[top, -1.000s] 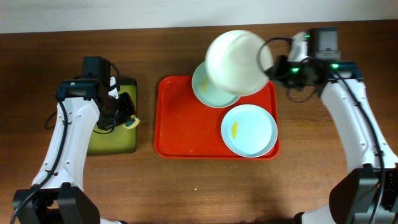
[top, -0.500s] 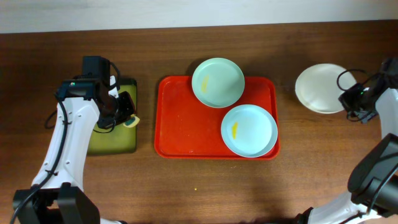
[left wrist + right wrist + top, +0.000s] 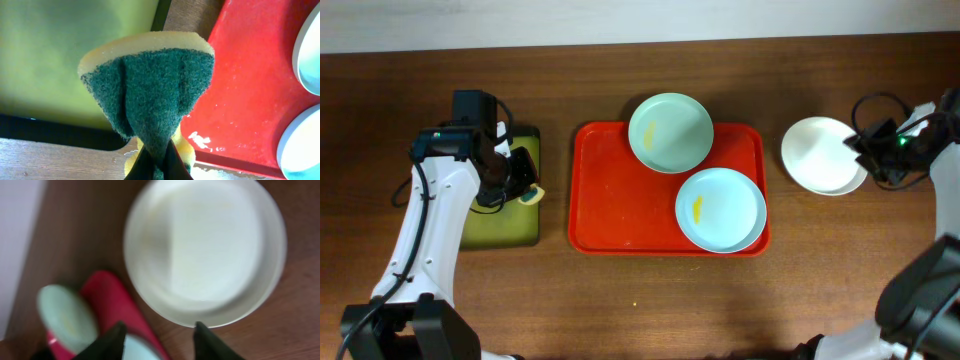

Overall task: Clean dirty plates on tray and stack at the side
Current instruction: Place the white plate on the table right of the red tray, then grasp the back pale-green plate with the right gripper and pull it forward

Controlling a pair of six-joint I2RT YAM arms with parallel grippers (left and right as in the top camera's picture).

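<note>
White plate (image 3: 823, 155) sits on the desk (image 3: 820, 270); right end effector (image 3: 159, 335) spread open at its rim. Left end effector (image 3: 157, 162) pinches a green sponge (image 3: 150, 85).

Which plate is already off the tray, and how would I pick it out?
Find the red tray mid-table. Right of it, on bare wood, lies the white plate. The mint plate and blue plate rest on the tray; this one is white and off it.
</note>
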